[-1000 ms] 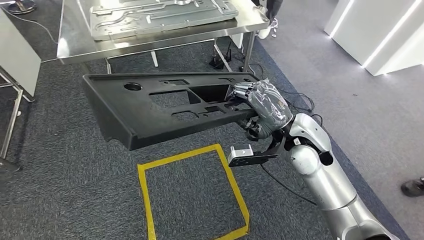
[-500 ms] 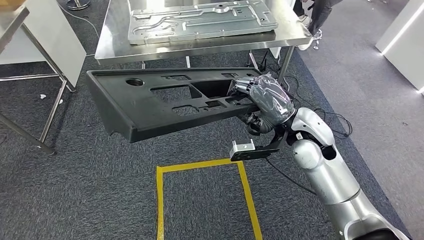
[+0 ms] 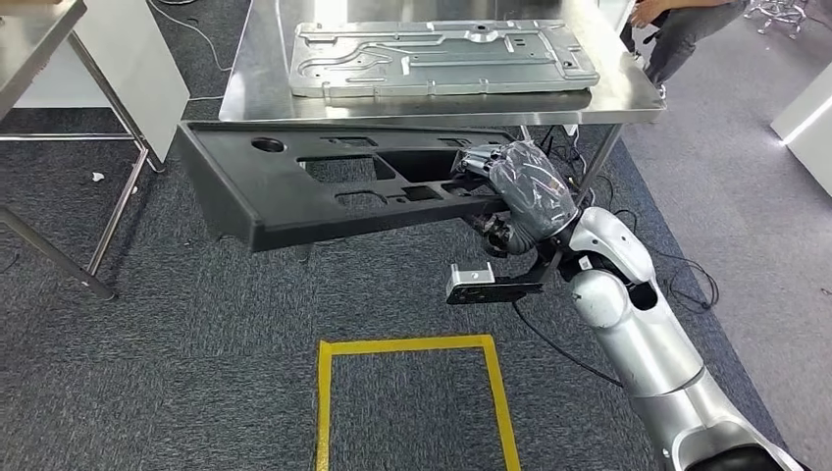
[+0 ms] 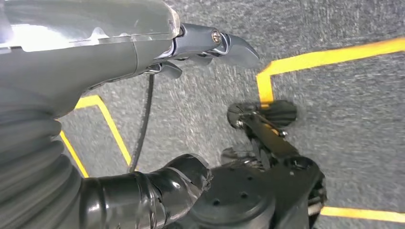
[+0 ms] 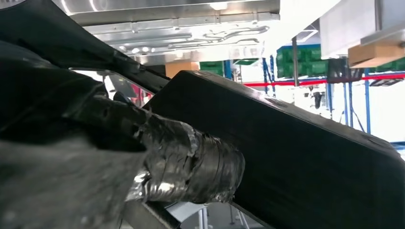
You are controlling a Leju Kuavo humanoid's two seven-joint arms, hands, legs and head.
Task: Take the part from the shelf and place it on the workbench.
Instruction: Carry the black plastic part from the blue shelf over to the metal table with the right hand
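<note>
While the long black plastic panel [image 3: 334, 191] is hanging in the air just in front of the steel worktop [image 3: 432, 103], the right robot hand [image 3: 525, 191] is gripping it at one end, fingers hooked into a cut-out. The part is looking stiff and fairly light, but held at one end its long free end is likely levering hard on the grip; a hold nearer the middle openings would probably balance it better. The left robot hand [image 4: 210, 43] is hanging over the floor holding nothing, its fingers loosely apart. A grey stamped metal plate [image 3: 442, 57] is lying on the worktop. Grey carpet is carrying a yellow tape square [image 3: 417, 392], cables are trailing under the worktop, and a person [image 3: 677, 25] is sitting beside its right edge.
</note>
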